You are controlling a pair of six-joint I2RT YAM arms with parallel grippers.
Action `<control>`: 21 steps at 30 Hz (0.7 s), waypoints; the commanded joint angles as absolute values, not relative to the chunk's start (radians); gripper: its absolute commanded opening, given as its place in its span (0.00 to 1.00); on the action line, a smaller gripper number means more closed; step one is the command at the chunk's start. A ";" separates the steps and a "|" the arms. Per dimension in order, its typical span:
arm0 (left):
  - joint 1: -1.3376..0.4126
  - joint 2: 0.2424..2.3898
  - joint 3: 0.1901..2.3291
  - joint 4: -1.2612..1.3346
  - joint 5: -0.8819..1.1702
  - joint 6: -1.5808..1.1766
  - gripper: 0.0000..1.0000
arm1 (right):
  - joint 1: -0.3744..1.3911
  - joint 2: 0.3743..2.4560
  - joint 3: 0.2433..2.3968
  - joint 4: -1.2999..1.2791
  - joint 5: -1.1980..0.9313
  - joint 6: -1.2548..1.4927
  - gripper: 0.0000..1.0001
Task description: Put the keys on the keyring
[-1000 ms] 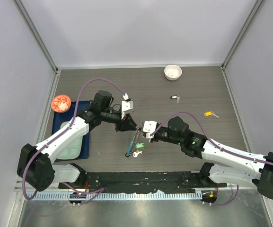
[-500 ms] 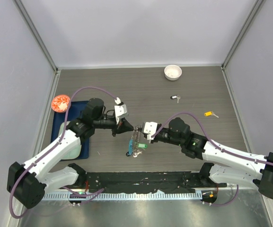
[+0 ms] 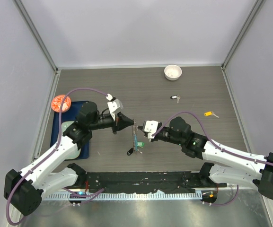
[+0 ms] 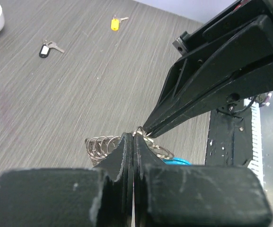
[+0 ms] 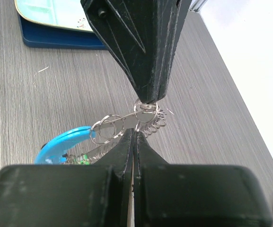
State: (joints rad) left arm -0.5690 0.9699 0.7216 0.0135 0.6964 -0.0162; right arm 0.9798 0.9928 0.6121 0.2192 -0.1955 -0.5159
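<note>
Overhead view of a grey wood-grain bench [image 3: 198, 85] with my two arms meeting at its middle. I am holding the keyring [image 3: 135, 138] up between them, a loop of silver wire coils with one bright blue curved piece.

My left tool [image 3: 128, 124] is pressed together and pinching the coils at the top of the ring. My right tool [image 3: 142, 132] is pressed together too, gripping the same ring just beside that spot. In both wrist views the two sets of fingers are meeting almost tip to tip on the wire.

A green-tagged key [image 3: 139, 144] is hanging low on the ring, so I am judging that at least one key is already threaded. A dark bit is dangling under it; I cannot tell what it is.

Two keys are not yet on. The black-tagged key [image 3: 174, 98] is lying loose towards the far right, and the yellow-tagged key [image 3: 210, 114] is lying further right, both well apart from the ring. I am reckoning the job is partly done, with these two left to fetch.

Both my tools are occupied by the ring, so one would have to let go to reach either key.

A small white bowl [image 3: 172, 72] is sitting at the far edge. A blue tray [image 3: 57, 124] and an orange object [image 3: 60, 102] are lying at the left, clear of the work.
</note>
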 commanded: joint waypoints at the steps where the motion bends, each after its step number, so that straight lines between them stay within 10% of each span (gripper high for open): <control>1: -0.565 0.934 0.719 0.236 0.670 -0.109 0.00 | 0.982 0.996 0.612 0.252 -0.209 -0.497 0.01; 21: -0.565 0.868 0.618 0.313 0.626 -0.147 0.07 | 0.982 0.970 0.594 0.293 -0.147 -0.485 0.01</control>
State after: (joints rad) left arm -0.5694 0.9092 0.6174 0.2138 0.6655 -0.1493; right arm 0.9798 1.0004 0.6014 0.2657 -0.1734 -0.4984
